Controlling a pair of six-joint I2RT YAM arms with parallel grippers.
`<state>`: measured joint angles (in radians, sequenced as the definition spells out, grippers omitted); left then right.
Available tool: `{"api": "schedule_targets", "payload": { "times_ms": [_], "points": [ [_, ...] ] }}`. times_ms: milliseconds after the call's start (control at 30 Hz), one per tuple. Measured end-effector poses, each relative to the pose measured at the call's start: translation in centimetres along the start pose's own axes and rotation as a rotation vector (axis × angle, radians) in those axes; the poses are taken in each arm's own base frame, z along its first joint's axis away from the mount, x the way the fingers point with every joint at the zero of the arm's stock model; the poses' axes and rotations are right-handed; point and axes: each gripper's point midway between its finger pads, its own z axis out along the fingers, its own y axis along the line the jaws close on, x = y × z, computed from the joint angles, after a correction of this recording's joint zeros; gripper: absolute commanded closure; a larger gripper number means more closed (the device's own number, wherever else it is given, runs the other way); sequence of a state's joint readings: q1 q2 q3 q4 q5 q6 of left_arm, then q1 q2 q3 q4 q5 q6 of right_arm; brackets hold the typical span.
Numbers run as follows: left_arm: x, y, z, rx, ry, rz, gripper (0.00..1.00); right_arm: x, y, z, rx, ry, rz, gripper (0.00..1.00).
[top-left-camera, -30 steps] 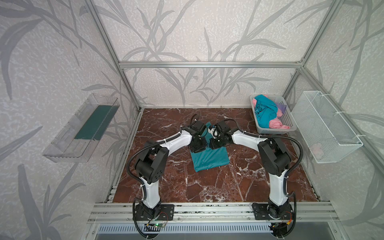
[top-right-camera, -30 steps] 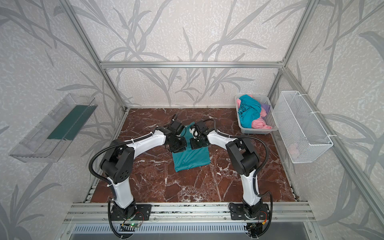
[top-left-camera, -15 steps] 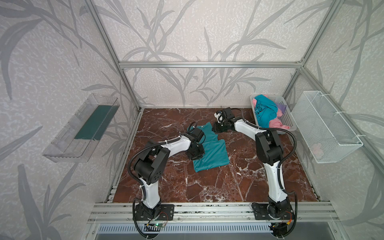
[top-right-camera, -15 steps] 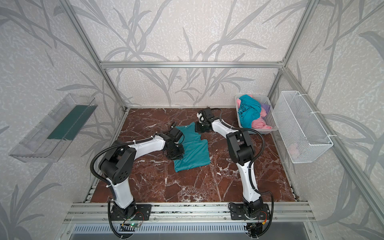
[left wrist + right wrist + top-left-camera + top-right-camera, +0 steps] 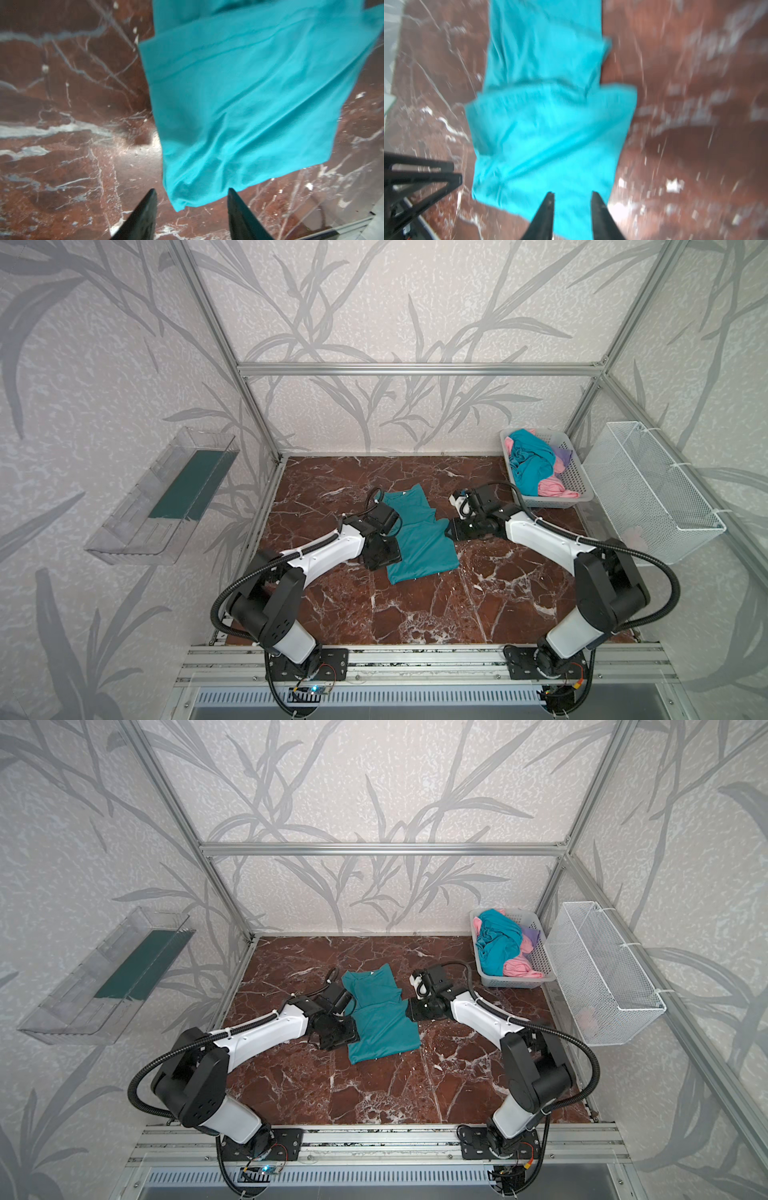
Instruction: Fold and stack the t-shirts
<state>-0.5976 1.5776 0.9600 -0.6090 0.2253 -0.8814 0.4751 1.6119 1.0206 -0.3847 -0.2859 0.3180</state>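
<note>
A teal t-shirt (image 5: pixel 419 539) (image 5: pixel 380 1019) lies folded into a long strip on the marble floor, collar toward the back. My left gripper (image 5: pixel 384 553) sits low at the strip's left edge. In the left wrist view the left gripper (image 5: pixel 191 193) is open, and a near corner of the shirt (image 5: pixel 249 104) lies just ahead of the tips, untouched. My right gripper (image 5: pixel 451 529) is at the strip's right edge. In the right wrist view the right gripper (image 5: pixel 572 194) is open above the teal cloth (image 5: pixel 550 124), gripping nothing. More t-shirts, teal (image 5: pixel 530 464), pink (image 5: pixel 555 487) and lilac (image 5: pixel 563 454), lie crumpled in the basket.
The grey perforated basket (image 5: pixel 540 501) stands at the back right corner of the floor. A white wire basket (image 5: pixel 652 489) hangs on the right wall, and a clear tray (image 5: pixel 166 497) with a green base hangs on the left wall. An aluminium rail (image 5: pixel 415 655) runs along the front.
Both grippers were shut together at the shirt's middle. The right one swung to the back, then returned to the right edge. Both have opened, and the shirt lies as before.
</note>
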Motion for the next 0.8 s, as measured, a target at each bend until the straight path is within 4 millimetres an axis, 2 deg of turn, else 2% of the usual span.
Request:
{"api": "schedule_targets", "payload": {
  "times_ms": [67, 167, 267, 467, 633, 733, 800],
  "points": [
    [1.3, 1.2, 1.0, -0.028, 0.029, -0.015, 0.35, 3.1, -0.6, 0.6, 0.01, 0.069, 0.011, 0.49],
    [2.3, 1.6, 1.8, -0.032, 0.044, -0.026, 0.32, 6.3, -1.2, 1.5, 0.007, 0.149, 0.034, 0.43],
    [2.2, 0.9, 2.1, -0.001, 0.029, -0.034, 0.32, 7.8, -1.3, 1.8, -0.007, 0.184, 0.058, 0.4],
    [1.9, 0.1, 2.6, 0.053, 0.007, -0.062, 0.39, 7.8, -0.9, 2.5, -0.045, 0.169, 0.084, 0.4],
    [1.7, -0.3, 2.8, 0.077, -0.002, -0.071, 0.4, 6.7, -0.6, 2.9, -0.064, 0.138, 0.087, 0.35],
    [1.7, -0.2, 2.8, 0.071, -0.004, -0.07, 0.41, 5.7, -1.6, 2.5, -0.02, 0.12, 0.103, 0.31],
    [1.7, 0.1, 2.7, 0.055, -0.007, -0.069, 0.41, 3.8, -2.6, 1.8, 0.023, 0.079, 0.118, 0.28]
  ]
}}
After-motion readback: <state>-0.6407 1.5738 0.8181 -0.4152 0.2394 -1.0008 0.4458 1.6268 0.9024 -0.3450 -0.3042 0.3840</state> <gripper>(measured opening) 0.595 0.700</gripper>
